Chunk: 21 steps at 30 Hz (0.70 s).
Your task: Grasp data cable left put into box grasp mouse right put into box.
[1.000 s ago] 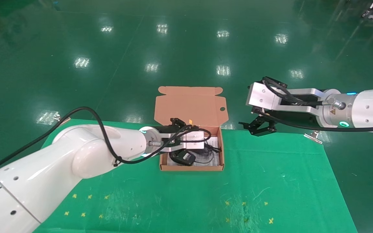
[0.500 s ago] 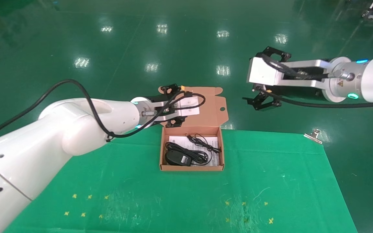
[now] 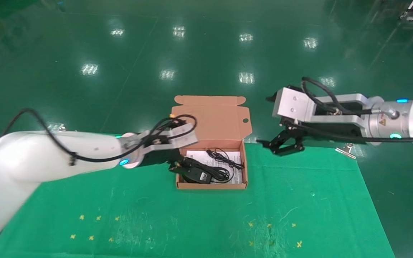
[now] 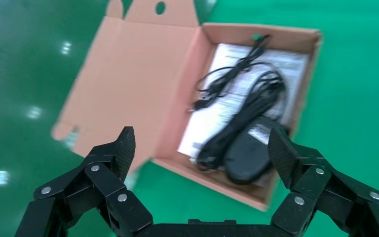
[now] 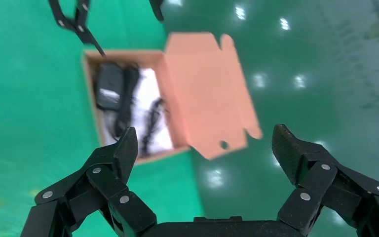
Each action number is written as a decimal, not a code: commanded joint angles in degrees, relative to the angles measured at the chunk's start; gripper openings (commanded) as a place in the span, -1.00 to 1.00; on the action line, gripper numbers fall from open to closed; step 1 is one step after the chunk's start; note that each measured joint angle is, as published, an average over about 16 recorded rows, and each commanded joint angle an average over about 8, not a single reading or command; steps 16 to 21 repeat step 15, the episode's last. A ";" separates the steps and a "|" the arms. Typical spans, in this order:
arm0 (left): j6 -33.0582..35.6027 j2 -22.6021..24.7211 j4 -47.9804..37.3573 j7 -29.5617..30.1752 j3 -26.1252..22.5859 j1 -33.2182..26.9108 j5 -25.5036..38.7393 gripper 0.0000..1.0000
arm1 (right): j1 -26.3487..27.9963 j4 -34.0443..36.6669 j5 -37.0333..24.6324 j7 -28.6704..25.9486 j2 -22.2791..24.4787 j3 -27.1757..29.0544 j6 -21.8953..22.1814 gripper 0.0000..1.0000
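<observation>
Hovering just off the box's left wall, the left gripper hangs with its jaws spread wide and nothing between them; the left wrist view shows both black fingers splayed far apart, with the carton lying beyond them. The box sits open on the green mat, near the mat's far edge, its flap lid thrown back over that edge, the little round hole showing near the lid's right corner. Inside, on a white printed sheet, lies the mouse, tucked into the near-left corner, black and oval, with a pale label facing up. Its thin black cord curls along the bottom beside it. Toward the far side of the tray lies the data cable, a thin dark strand with a small plug at its end, stretching toward the right wall. The two wires cross. Over on the other side, the right gripper is held above the mat's far edge, well clear of the box on its right, jaws likewise apart and empty; the right wrist view confirms it, both fingers open with the carton seen between them farther off. A metal clip pinches the mat's far right edge, and small yellow crosses dot the near part of the cloth.
</observation>
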<state>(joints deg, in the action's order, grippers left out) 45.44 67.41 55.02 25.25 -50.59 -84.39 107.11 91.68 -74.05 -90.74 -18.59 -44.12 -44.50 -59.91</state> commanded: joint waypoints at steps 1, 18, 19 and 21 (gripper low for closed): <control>1.77 -1.43 0.82 -0.64 1.52 1.01 -2.88 1.00 | -1.32 0.02 2.14 0.34 0.40 1.25 -1.13 1.00; 12.84 -10.33 5.92 -4.62 11.02 7.28 -20.81 1.00 | -9.54 0.15 15.48 2.48 2.88 9.02 -8.17 1.00; 12.84 -10.33 5.92 -4.62 11.02 7.28 -20.81 1.00 | -9.54 0.15 15.48 2.48 2.88 9.02 -8.17 1.00; 12.84 -10.33 5.92 -4.62 11.02 7.28 -20.81 1.00 | -9.54 0.15 15.48 2.48 2.88 9.02 -8.17 1.00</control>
